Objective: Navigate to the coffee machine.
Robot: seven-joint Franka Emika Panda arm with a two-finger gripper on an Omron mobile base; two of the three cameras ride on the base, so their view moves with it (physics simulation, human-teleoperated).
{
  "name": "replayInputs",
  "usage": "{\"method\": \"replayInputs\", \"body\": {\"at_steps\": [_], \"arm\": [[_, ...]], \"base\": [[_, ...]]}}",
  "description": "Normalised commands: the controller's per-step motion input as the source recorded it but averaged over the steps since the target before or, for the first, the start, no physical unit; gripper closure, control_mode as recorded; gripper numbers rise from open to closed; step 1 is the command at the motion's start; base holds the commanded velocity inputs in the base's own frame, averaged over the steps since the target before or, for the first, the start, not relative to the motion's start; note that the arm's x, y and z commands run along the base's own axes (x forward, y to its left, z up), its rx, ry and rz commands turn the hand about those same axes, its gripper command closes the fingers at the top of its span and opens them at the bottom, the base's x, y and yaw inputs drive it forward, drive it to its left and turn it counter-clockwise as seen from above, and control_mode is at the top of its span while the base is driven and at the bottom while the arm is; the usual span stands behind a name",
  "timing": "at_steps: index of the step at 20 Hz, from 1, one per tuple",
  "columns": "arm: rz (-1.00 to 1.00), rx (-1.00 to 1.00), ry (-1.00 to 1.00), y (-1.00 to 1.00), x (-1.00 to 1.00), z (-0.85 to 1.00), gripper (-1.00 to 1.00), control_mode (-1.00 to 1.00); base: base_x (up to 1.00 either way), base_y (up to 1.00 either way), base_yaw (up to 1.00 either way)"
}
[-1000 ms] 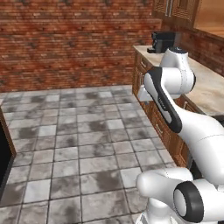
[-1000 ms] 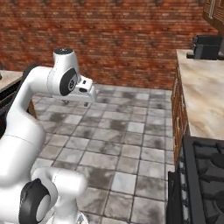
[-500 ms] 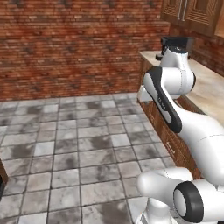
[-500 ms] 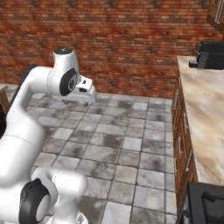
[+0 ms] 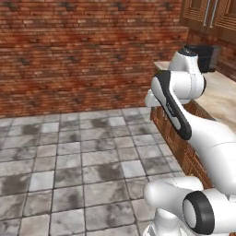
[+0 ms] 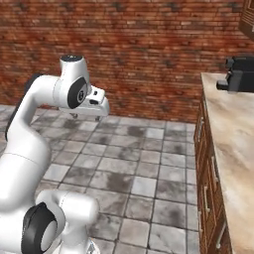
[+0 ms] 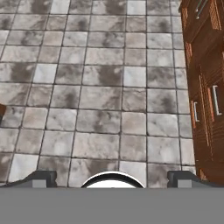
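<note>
Red brick wall (image 5: 83, 50) spanning the back of the room, from 9 to 3 o'clock. Grey mottled stone tile floor (image 5: 78, 161) below, with dark grout lines. At 3 o'clock, a run of brown wooden cabinets (image 6: 211, 183) with pale bar handles, topped by a beige marbled countertop (image 6: 233, 144). Wooden upper cupboards (image 5: 209, 18) at 1 o'clock. Even, soft light throughout.

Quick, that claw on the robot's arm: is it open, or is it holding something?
Gripper: jaws open wide, holding nothing, pointing down at the tiled floor.
</note>
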Motion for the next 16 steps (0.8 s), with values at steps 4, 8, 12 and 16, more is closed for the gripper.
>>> {"method": "replayInputs", "body": {"at_steps": [4, 8, 12, 16], "arm": [[0.0, 0.0, 0.0, 0.0, 0.0, 0.0, -1.0, 1.0], [0.0, 0.0, 0.0, 0.0, 0.0, 0.0, -1.0, 1.0], [0.0, 0.0, 0.0, 0.0, 0.0, 0.0, -1.0, 1.0], [0.0, 0.0, 0.0, 0.0, 0.0, 0.0, -1.0, 1.0]], "base": [[1.0, 0.07, -0.05], [1.0, 0.08, -0.06], [1.0, 0.08, -0.06], [1.0, 0.13, -0.09]]}}
